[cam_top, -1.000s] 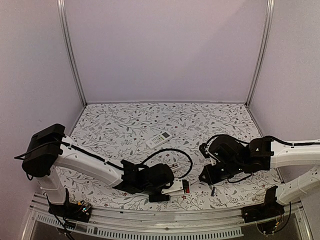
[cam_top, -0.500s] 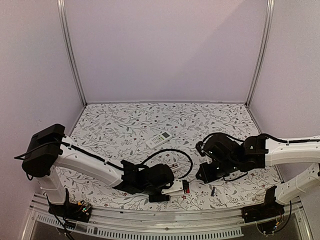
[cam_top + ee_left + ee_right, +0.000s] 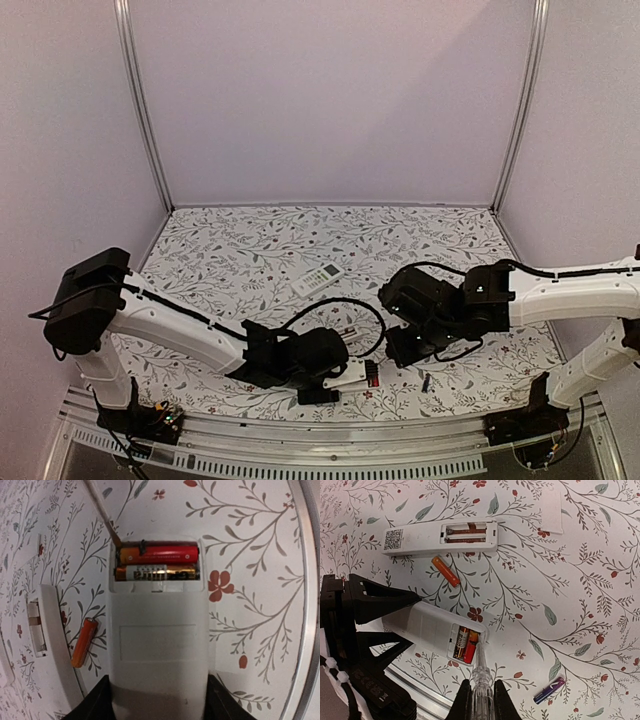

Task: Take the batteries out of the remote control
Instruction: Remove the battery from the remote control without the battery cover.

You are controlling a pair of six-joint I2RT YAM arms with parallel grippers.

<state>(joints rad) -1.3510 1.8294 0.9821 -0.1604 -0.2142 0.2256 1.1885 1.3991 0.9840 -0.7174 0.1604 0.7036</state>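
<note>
1. At the near edge of the flowered table (image 3: 250, 250), the left gripper (image 3: 157, 690) clamps a white remote (image 3: 157, 645) by its sides, back upward, with the cover off and the battery bay exposed.
2. Inside that bay two cells lie side by side, a red battery (image 3: 157, 555) and, touching it, a gold-and-black battery (image 3: 157, 572). Neither is out yet.
3. The right gripper (image 3: 480, 702) is closed tight on a thin pale stick (image 3: 479, 672). Its tip sits at the corner of the bay beside the red battery's end, seemingly poised to pry.
4. Just beyond, a second remote (image 3: 440, 536) lies face down with its bay bare, only the springs showing. That one appears finished.
5. Between the two remotes an orange battery (image 3: 445, 571) lies loose on the table. A purple battery (image 3: 549, 690) rests well apart from both, toward the front edge.
6. Farther back, a third remote (image 3: 317, 279) lies buttons-up. Whether it holds cells cannot be told.
7. By this showing the job looks about half done: two cells are out, and the two in the held remote are left to lever free.
</note>
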